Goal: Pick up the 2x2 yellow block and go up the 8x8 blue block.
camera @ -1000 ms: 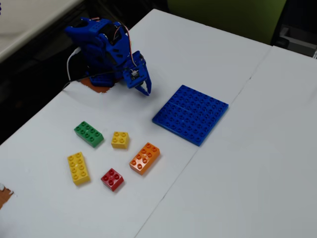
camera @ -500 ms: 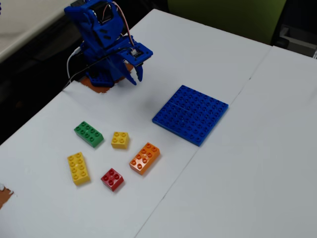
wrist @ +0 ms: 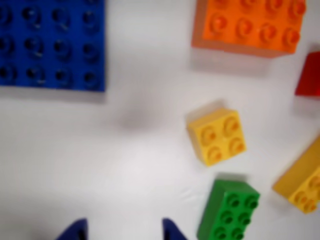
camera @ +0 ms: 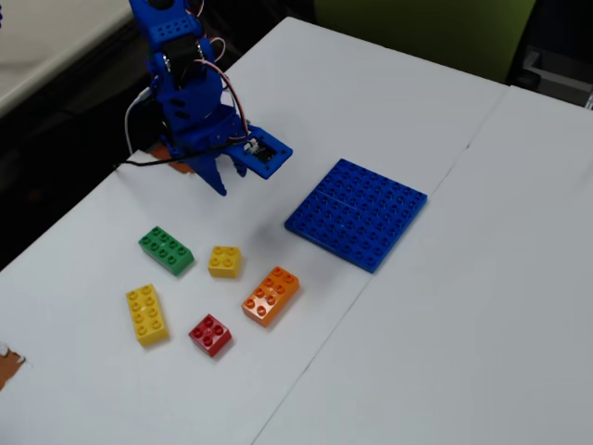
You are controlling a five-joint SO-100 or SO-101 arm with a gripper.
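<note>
Wrist view first: the camera looks straight down at the table, and the small square yellow plastic brick with four studs sits a bit right of centre, sitting free on the white table top. Around it are the orange eight-stud brick above, a green brick just below, a sliver of red brick at the right edge and the longer yellow brick lower right. The big flat blue studded plate fills the top-left corner, well apart from the little brick. The gripper pokes in at the bottom as two blue tips spread apart with bare table between them, holding nothing. My guess is it's lining up for the approach; the brick is off to the right of the tips.

Fixed view: the blue arm stands tall with the gripper pointing down over empty table, above and behind the brick cluster. The small yellow brick sits between the green and orange ones, and the blue plate lies to the right. From here I can't tell how the jaws stand.
</note>
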